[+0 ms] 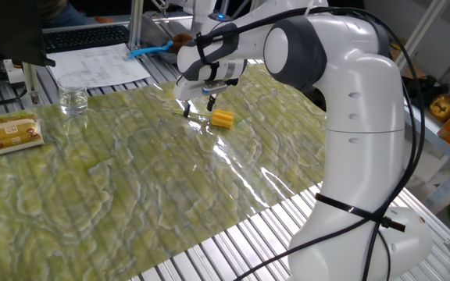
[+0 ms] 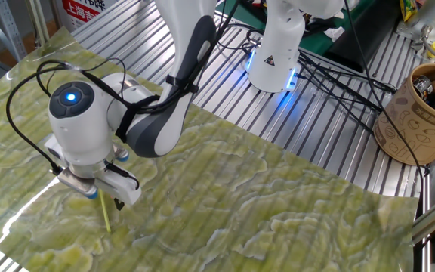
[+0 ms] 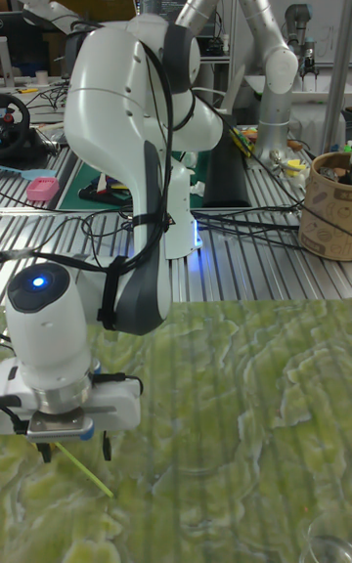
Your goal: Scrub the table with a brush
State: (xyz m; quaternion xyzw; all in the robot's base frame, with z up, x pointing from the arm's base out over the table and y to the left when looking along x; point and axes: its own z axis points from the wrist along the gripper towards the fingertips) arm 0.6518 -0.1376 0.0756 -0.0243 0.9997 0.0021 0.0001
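Observation:
The brush lies flat on the table [image 1: 131,172], a glossy green-yellow marbled sheet. Its yellow ribbed head [image 1: 223,119] points right, and its thin pale handle [image 1: 194,115] runs left under my gripper [image 1: 199,104]. The gripper hangs low over the handle, open, with one finger on each side and nothing held. In the other fixed view the wrist hides the head; only the handle's end [image 2: 106,216] shows below the gripper [image 2: 101,199]. In the tall fixed view the handle [image 3: 88,478] slants out beneath the gripper [image 3: 74,450].
A tan packet [image 1: 12,133] and a small clear glass [image 1: 73,100] stand at the sheet's left. A blue-handled brush [image 1: 151,48] and papers [image 1: 100,64] lie behind. A brown cup of tools [image 2: 418,113] and a second robot's base [image 2: 278,53] stand on the bare slats.

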